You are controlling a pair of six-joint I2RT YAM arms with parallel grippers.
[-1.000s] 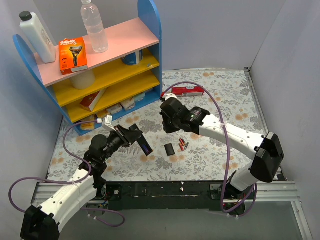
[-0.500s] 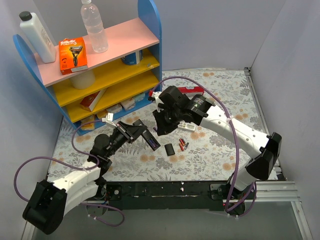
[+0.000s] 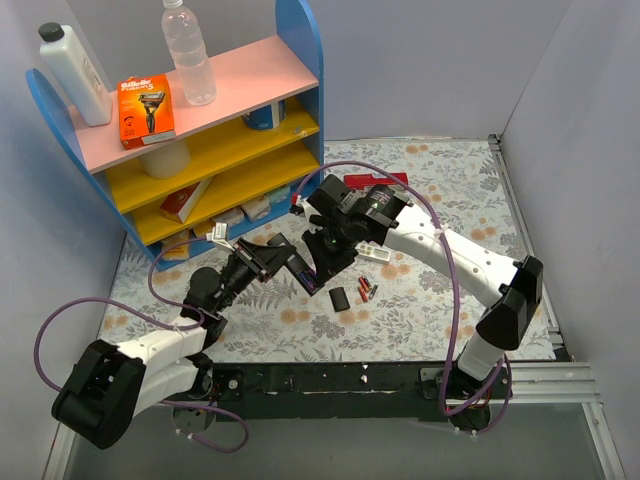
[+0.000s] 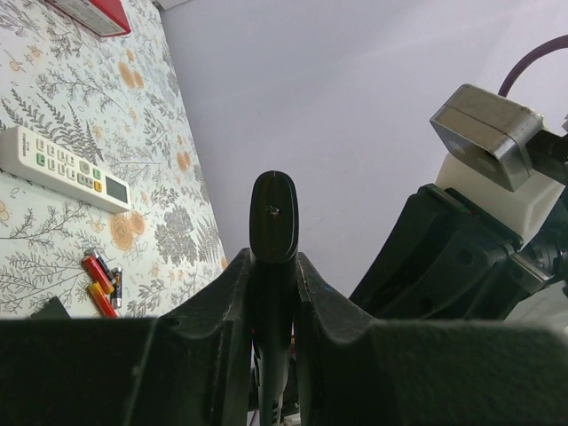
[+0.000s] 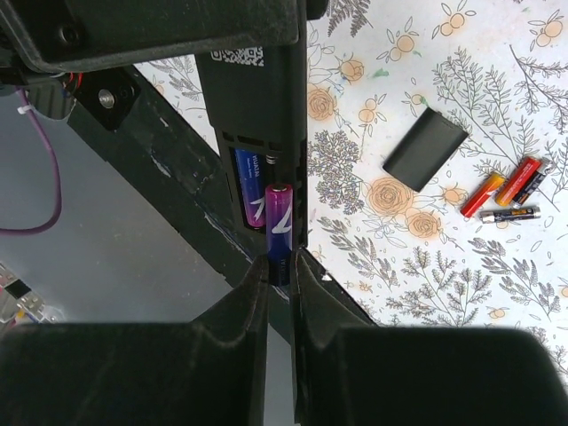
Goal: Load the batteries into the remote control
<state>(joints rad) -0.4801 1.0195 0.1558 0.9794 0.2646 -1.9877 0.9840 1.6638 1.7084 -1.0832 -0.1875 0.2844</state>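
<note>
Left of centre in the overhead view, the left claw (image 3: 280, 262) is clamped tight on the black remote control (image 3: 305, 277), held up off the floral worktop (image 3: 420, 300). From the right, the right claw (image 5: 280, 266) pinches a blue-purple battery (image 5: 279, 222), its far end in the remote's open bay beside a seated cell (image 5: 251, 191). Lower right, loose batteries (image 3: 367, 291) lie beside a black battery cover (image 3: 341, 299), and the worktop runs on to the grey wall (image 3: 590, 150).

The remote (image 5: 263, 102) looks matt black plastic, the battery (image 5: 279, 224) glossy-wrapped
</note>
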